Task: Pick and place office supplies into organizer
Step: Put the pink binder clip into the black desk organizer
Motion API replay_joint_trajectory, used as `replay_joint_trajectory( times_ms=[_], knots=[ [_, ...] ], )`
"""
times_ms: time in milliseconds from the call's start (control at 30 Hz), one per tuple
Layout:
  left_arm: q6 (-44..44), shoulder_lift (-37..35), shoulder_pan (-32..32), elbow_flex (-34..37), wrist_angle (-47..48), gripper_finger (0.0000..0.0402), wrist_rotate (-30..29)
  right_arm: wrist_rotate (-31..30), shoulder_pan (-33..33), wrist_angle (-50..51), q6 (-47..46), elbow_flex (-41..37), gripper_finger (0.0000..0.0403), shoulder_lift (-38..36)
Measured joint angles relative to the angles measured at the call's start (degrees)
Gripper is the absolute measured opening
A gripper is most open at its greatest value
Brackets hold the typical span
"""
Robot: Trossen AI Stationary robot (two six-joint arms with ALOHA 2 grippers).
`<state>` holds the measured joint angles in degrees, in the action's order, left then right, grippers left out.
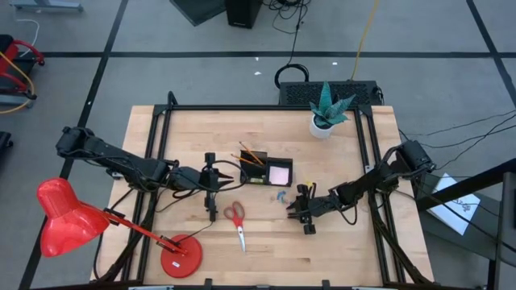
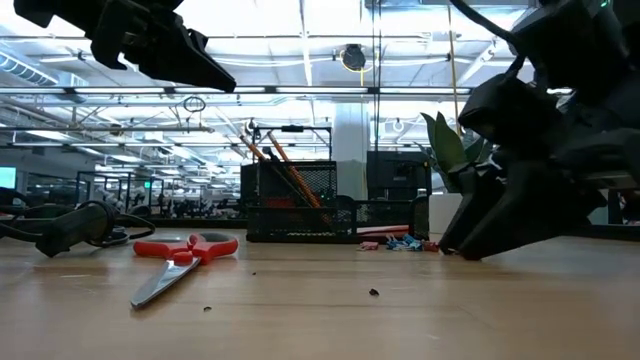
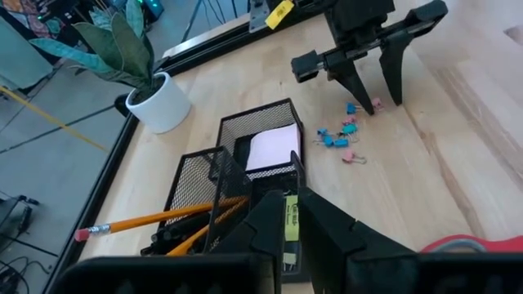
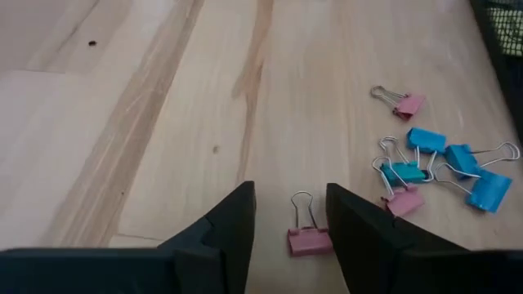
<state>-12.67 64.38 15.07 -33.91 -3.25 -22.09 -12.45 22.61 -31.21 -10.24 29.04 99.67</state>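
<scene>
Low view first: nearest the camera, lower left of the frame, lie the red-handled scissors [image 2: 183,256] flat on the bare desk [image 2: 400,320], with open wood all round them. At the right of that frame the right end effector [image 2: 470,245] comes down until its tips almost meet the wood. The right wrist view shows its fingers [image 4: 225,233] set part-way apart, straddling one pink clip [image 4: 307,237] at the bottom centre of the frame; the clip lies on the wood between them, not gripped. At the frame's right sits a loose cluster of clips [image 4: 441,163], about four blue and two pink, so seven or so with the single one.

Farther back, mid-frame in the high view, stands one black mesh organizer [image 1: 266,171], well in from every desk edge. Its taller part holds two orange pencils [image 1: 250,155] leaning outward; its lower part holds one pink sticky-note pad [image 1: 279,173]. The left end effector [image 3: 290,229] hovers beside the organizer, nearly closed on nothing.

Upper right of the high view, a white plant pot [image 1: 322,126] stands near the far edge; lower left, one red desk lamp [image 1: 68,217].
</scene>
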Motion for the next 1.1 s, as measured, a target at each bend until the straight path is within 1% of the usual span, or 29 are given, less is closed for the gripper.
replay_joint_trajectory(
  times_ms=[167,433,567,833,933,1100],
  knots=[
    [0.13,0.0,0.0,0.0,0.0,0.0047,0.02,0.04,0.0,1.1,-0.63,0.04,0.0144,0.05],
    [0.76,0.0,0.0,0.0,0.5,0.0047,0.04,1.87,-0.04,8.32,0.04,-0.01,0.0144,-3.47],
    [0.76,0.0,0.0,0.0,0.57,0.0047,0.04,2.07,-0.04,11.15,-1.33,-0.04,0.0144,-3.84],
    [0.81,0.0,0.0,0.0,0.55,0.0047,0.07,2.11,-0.04,11.91,-1.25,-0.11,0.0141,-3.79],
    [0.79,0.0,0.0,0.0,0.55,0.0047,0.07,2.2,-0.02,12.71,-1.1,-0.11,0.0125,-3.79],
    [0.79,0.0,0.0,-0.02,0.55,0.0047,0.09,2.75,0.0,12.36,-1.07,-0.13,0.0074,-3.75]
  ],
)
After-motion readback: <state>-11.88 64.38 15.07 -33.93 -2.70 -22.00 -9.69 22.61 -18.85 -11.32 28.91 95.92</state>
